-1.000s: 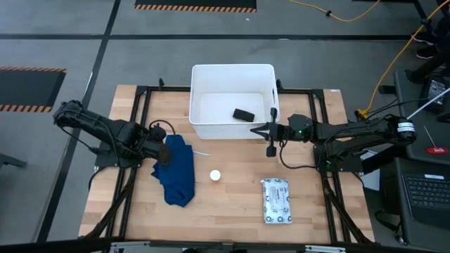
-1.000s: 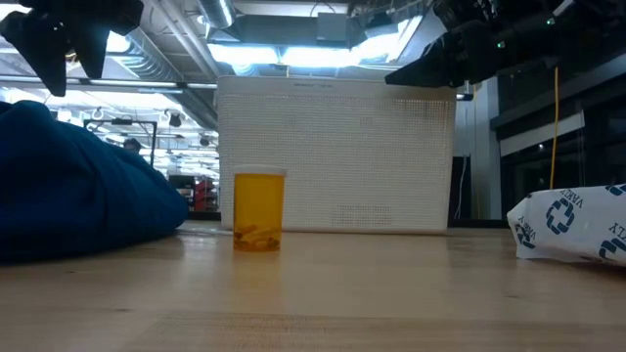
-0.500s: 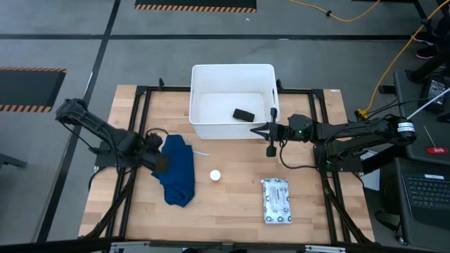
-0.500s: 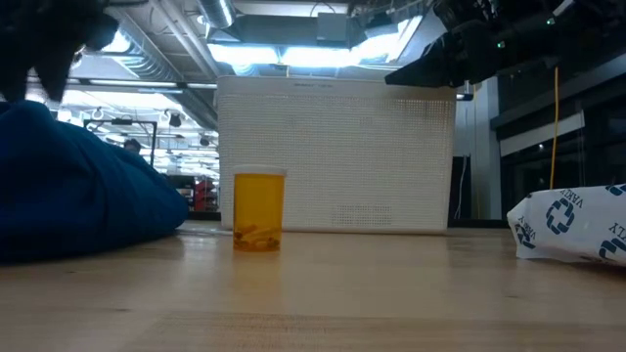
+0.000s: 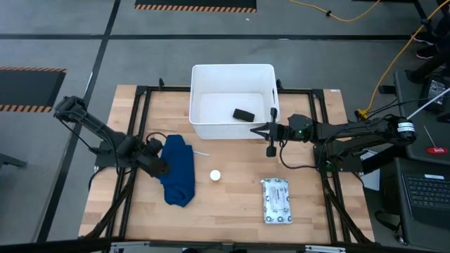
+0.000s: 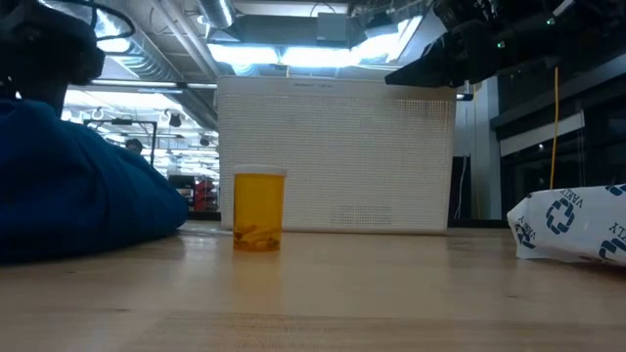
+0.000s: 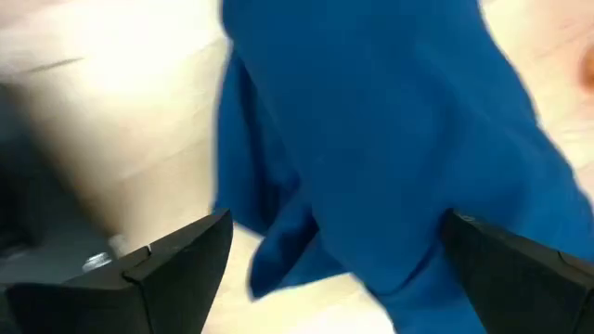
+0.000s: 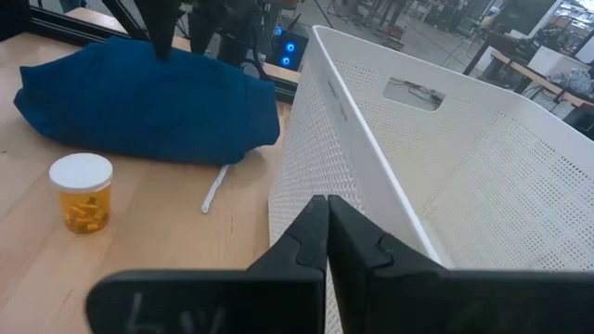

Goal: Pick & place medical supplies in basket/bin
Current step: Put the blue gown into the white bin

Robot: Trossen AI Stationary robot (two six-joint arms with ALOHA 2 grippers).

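High view, left gripper [image 5: 160,166]: jaws spread wide, at the left edge of the dark blue cloth [image 5: 179,172] on the desk [image 5: 232,197].
High view, right gripper [image 5: 271,132]: jaws pressed together, empty, at the front right corner of the white tub [image 5: 232,102].
High view, supplies: black block [image 5: 243,114] lies inside the tub; bottle [image 5: 215,176] stands between cloth and printed packet [image 5: 276,201].
Low view: bottle [image 6: 259,210] upright before the tub [image 6: 337,156]; cloth [image 6: 78,191] left, packet [image 6: 572,227] right.
Left wrist view: cloth [image 7: 390,139] between the parted fingers [image 7: 148,283].
Right wrist view: closed fingers [image 8: 325,246] over the tub rim [image 8: 371,148]; cloth [image 8: 139,102] and bottle [image 8: 83,192] beyond.
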